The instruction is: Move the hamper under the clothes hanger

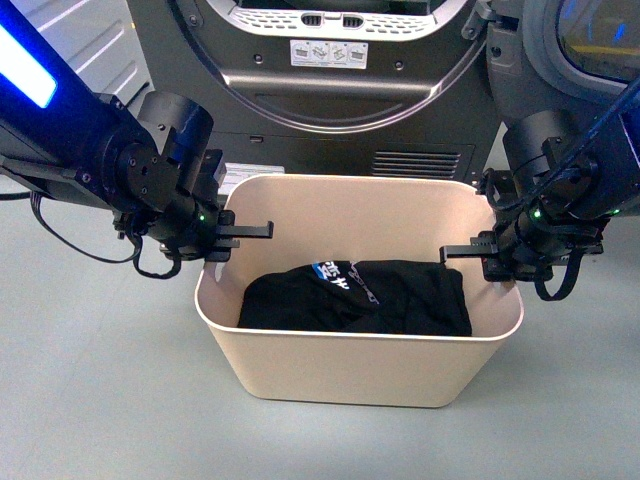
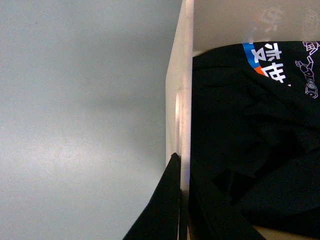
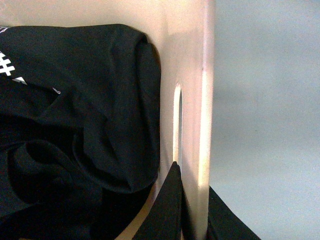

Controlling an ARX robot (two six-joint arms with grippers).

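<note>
The hamper (image 1: 360, 370), a beige tub, stands on the floor in front of me with a black printed garment (image 1: 360, 295) folded inside. My left gripper (image 1: 222, 232) is shut on the rim of its left short end, and my right gripper (image 1: 495, 250) is shut on the right short end. In the left wrist view, the left gripper (image 2: 182, 200) pinches the hamper wall (image 2: 180, 75), one finger inside and one outside. In the right wrist view, the right gripper (image 3: 192, 205) clamps the wall (image 3: 192, 60) just below the handle slot (image 3: 177, 120). The clothes hanger is out of view.
A dark grey dryer (image 1: 340, 90) stands right behind the hamper, with its round door (image 1: 590, 40) swung open at the upper right. Grey floor (image 1: 90, 380) spreads to the left, right and front of the tub. A white wall panel (image 1: 90, 40) is at the upper left.
</note>
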